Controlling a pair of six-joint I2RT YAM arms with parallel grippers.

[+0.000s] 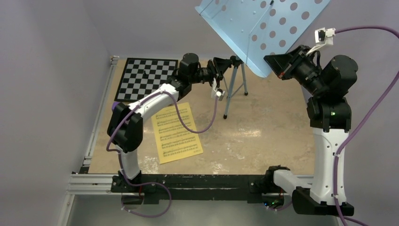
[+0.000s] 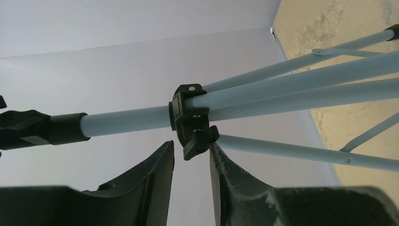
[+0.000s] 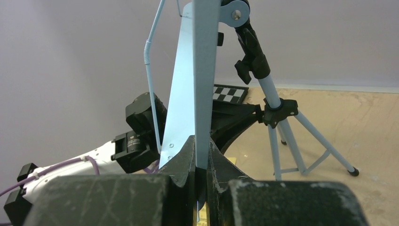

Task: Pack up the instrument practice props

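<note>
Tan tabletop point(image 1: 263, 141), lilac walls point(image 1: 47, 56), music stand point(image 1: 263, 28)

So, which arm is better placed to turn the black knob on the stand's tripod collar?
Left. The left end effector, open, sits right at the knob; the right end effector is shut on the tray edge, probably only steadying it.

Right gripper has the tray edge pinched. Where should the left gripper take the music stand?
Probably the bare pole just above the black leg collar, approached level from the left, jaws across the tube. It is straight and round there; below, the legs splay.
</note>
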